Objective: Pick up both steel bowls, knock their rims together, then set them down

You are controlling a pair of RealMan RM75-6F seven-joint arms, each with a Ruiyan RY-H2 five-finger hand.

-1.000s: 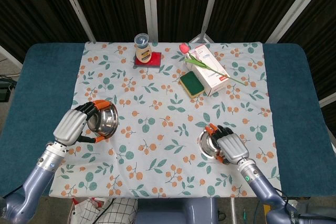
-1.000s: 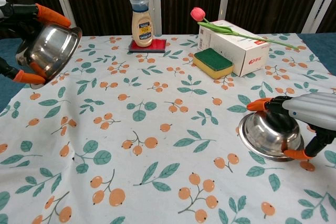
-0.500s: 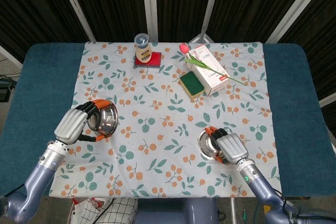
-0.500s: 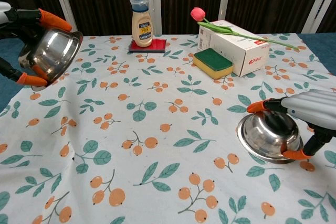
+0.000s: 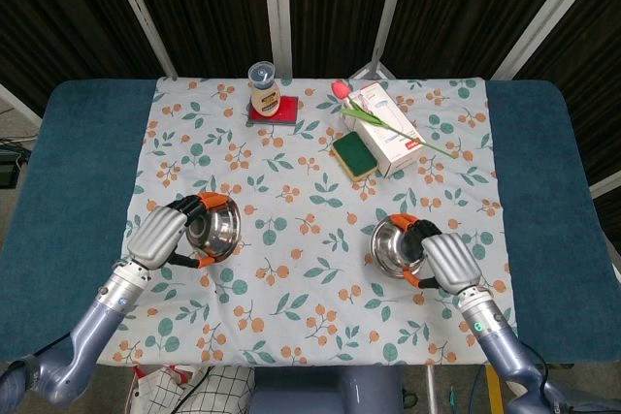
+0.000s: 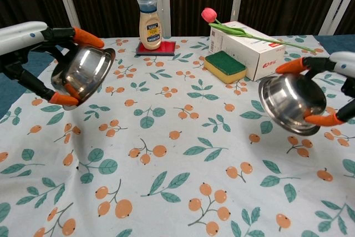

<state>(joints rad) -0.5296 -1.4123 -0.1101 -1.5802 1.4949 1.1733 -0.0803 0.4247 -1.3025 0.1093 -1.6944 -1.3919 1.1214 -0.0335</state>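
The left steel bowl [image 6: 83,74] is held clear of the tablecloth [image 6: 166,181] by the left hand [image 6: 33,45], fingers wrapped across the rim. The right steel bowl [image 6: 285,102] is likewise gripped aloft by the right hand [image 6: 333,90]. Both bowls are tilted with openings turned inward, well apart. The bowls are judged light, rigid and slippery when polished; a hold spanning opposite rim edges is recommended, with the facing rim left exposed for contact.

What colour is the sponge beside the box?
The sponge is green on top, yellow below; the chest view shows it best.
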